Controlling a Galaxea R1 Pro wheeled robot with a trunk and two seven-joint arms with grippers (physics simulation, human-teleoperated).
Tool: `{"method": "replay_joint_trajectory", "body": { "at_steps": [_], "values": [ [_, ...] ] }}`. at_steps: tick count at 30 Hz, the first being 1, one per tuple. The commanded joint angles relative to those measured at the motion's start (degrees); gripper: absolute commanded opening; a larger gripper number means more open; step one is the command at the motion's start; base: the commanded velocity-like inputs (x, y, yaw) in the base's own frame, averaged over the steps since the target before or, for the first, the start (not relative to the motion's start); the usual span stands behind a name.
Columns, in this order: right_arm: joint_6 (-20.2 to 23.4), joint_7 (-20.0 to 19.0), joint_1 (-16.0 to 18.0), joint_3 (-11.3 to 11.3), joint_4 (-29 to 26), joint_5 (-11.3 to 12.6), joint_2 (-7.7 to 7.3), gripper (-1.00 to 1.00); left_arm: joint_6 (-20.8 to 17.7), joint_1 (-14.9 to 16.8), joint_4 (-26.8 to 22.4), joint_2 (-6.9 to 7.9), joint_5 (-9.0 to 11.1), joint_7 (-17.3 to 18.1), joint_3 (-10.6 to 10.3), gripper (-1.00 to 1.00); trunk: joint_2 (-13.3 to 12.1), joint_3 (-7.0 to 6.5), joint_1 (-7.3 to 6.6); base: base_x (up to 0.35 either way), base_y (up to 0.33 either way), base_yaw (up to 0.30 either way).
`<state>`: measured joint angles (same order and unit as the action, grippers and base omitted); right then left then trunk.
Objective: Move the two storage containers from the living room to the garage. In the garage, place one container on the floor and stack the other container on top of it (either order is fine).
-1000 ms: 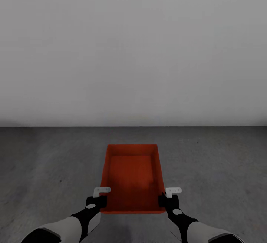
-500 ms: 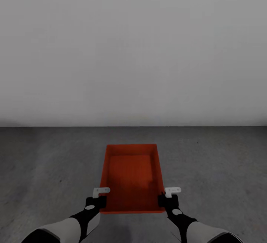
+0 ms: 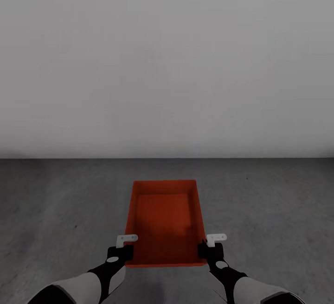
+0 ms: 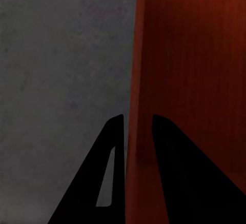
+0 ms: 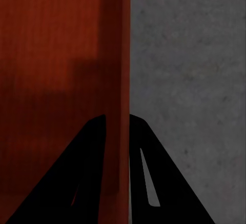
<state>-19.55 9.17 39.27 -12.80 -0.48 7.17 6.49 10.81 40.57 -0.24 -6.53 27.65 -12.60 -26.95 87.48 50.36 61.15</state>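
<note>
One orange-red storage container [image 3: 162,220] with no lid sits low in the head view, over the garage's grey concrete floor [image 3: 60,211]. My left gripper [image 3: 124,249] is shut on its left wall near the near corner. My right gripper [image 3: 207,248] is shut on its right wall. In the left wrist view the two black fingers [image 4: 115,147] straddle the container wall [image 4: 139,80], gripper [image 4: 137,124]. The right wrist view shows the same hold: gripper [image 5: 117,120] around the container wall [image 5: 117,55]. The bin's inside is bare. I cannot tell whether it touches the floor.
A plain pale grey wall [image 3: 167,63] stands straight ahead, meeting the concrete about one bin length beyond the container. Bare concrete spreads to both sides of the bin [image 3: 278,211].
</note>
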Motion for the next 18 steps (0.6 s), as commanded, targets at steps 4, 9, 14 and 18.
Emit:
{"method": "replay_joint_trajectory", "body": {
  "at_steps": [4,9,14,18],
  "values": [
    [0.1,0.1,0.0,0.2,0.6,0.6,0.14,-1.00,-0.1,0.0,-0.2,0.35,1.6,-0.5,-1.8,-1.00,0.0,0.03,0.00,0.000,0.000,0.000],
    [0.0,0.1,0.0,0.8,0.6,0.7,0.27,-1.00,3.1,0.0,-0.2,0.55,-9.7,-0.8,11.4,-1.00,0.0,0.03,0.00,0.000,0.000,0.000],
    [-0.1,0.1,0.0,0.8,0.6,0.7,0.31,-1.00,3.1,0.0,-0.2,0.55,-9.7,-0.8,11.4,-1.00,0.0,0.03,0.00,0.000,0.000,0.000],
    [-0.1,0.1,0.0,0.8,0.6,0.7,0.34,-1.00,3.2,0.0,-0.2,0.55,-9.7,-0.8,11.4,-1.00,1.6,0.75,0.87,0.000,0.000,0.000]
  ]
}}
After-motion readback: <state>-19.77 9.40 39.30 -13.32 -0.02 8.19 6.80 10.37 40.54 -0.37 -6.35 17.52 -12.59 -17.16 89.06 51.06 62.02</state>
